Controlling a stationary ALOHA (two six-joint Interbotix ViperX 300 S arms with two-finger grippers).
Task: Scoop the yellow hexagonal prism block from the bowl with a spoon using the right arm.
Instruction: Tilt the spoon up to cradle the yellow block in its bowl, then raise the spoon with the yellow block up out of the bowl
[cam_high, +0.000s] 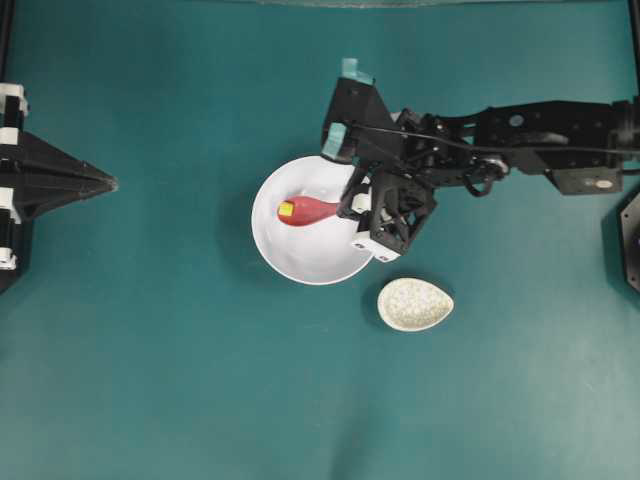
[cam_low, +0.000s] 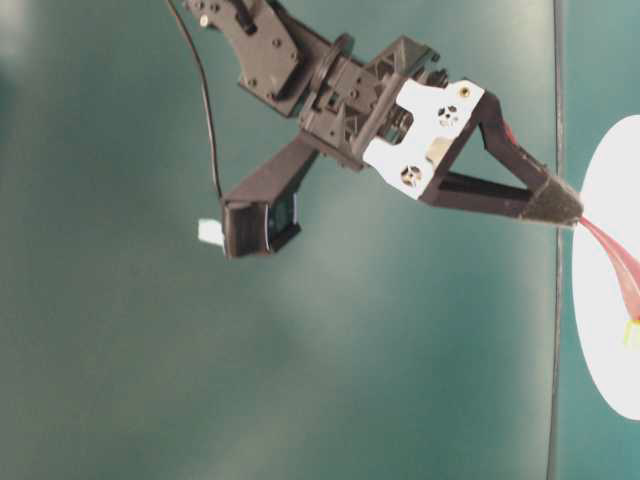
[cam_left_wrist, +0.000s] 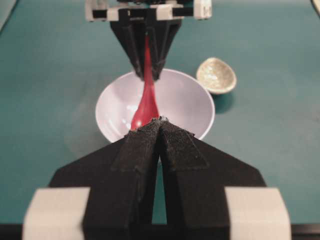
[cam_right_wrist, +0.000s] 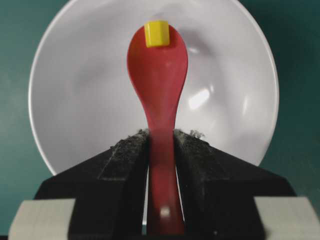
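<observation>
The right gripper (cam_right_wrist: 161, 145) has its jaws closed on the handle of the spoon (cam_right_wrist: 159, 90). The yellow block (cam_right_wrist: 157, 33) sits at the scoop's far tip, over the bowl (cam_right_wrist: 75, 90); lift level and slowly.

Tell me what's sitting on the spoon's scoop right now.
The yellow block sits at the far tip of the spoon, over the bowl. The bowl floor directly beneath the scoop is hidden.

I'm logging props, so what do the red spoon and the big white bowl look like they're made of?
The glossy pinkish-red soup spoon looks like glazed ceramic or hard plastic, going by its smooth sheen. The large round white bowl looks like glazed ceramic or melamine: bright highlights gleam on its inner wall.
</observation>
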